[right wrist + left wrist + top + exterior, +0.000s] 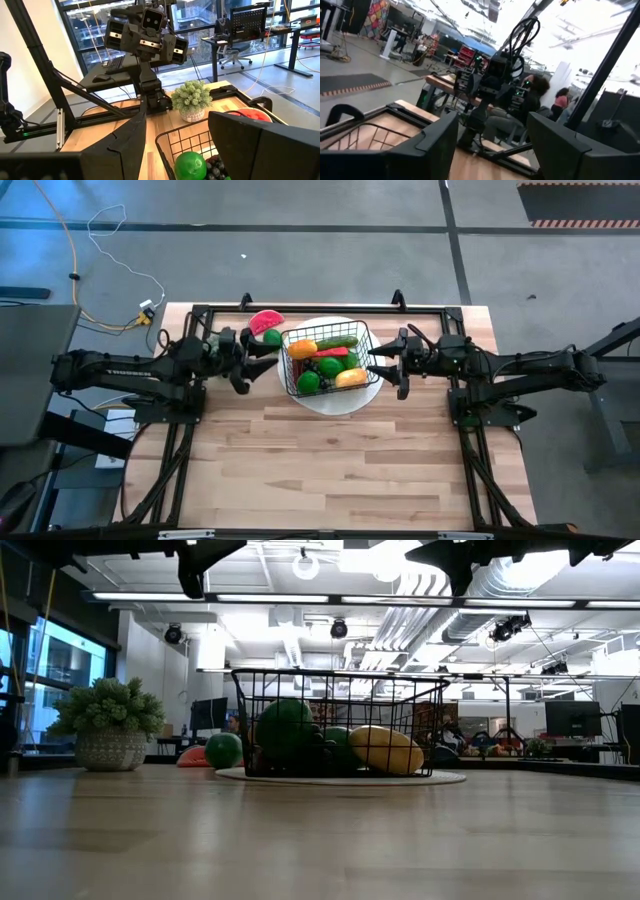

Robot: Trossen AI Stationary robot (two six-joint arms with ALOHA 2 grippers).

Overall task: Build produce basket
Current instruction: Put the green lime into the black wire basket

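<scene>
A: Flanking the basket (pixel 326 360), both grippers hover empty: left gripper (pixel 243 366) at nine o'clock, right gripper (pixel 392 367) at three, fingers parted moderately, holding nothing.

B: Purpose?

A: Likely standoff clearance. Most produce sits inside; the watermelon slice (pixel 266 321) and a lime (pixel 272 337) remain outside at ten o'clock.

B: Markings?

A: None legible.

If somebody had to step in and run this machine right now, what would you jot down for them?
Left gripper: open, empty, beside the black wire-mesh basket.
Right gripper: open, empty, on the opposite side.
Basket sits on a round white plate, holding a green cucumber, yellow fruit, green lime and more.
Left outside: red watermelon slice and another green lime.
</scene>
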